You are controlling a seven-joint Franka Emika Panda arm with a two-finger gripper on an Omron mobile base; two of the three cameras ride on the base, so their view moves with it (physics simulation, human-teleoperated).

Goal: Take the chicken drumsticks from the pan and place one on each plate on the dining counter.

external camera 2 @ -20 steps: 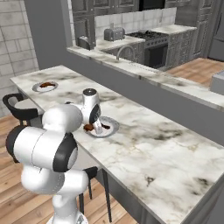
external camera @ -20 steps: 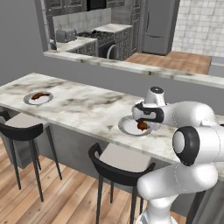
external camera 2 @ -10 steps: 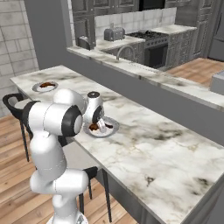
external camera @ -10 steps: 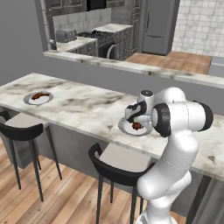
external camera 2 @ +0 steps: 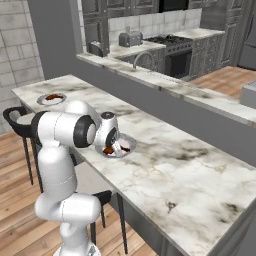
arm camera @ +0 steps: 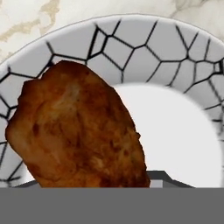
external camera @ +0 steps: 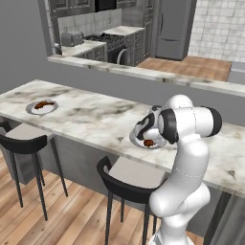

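On the long veined marble dining counter (external camera: 91, 117), the far round grey-white plate (external camera: 42, 107) at left already carries a glossy reddish-brown drumstick (external camera: 44, 104). At right, the gripper (external camera: 147, 135) hovers low over the near crackle-rimmed plate (arm camera: 175, 52), where the second brown drumstick (arm camera: 78, 131) rests. Whether the jaws grip it, I cannot tell. Best to release fully and lift straight up.

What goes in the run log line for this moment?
far plate: drumstick on it | near plate: second drumstick over it | gripper: low at near plate | grip: unclear

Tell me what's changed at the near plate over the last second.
The white arm folded, lowering its pincer onto the near round grey-white plate, close over its reddish-brown drumstick. Whether it grips is unclear. The far plate with its drumstick stayed put.
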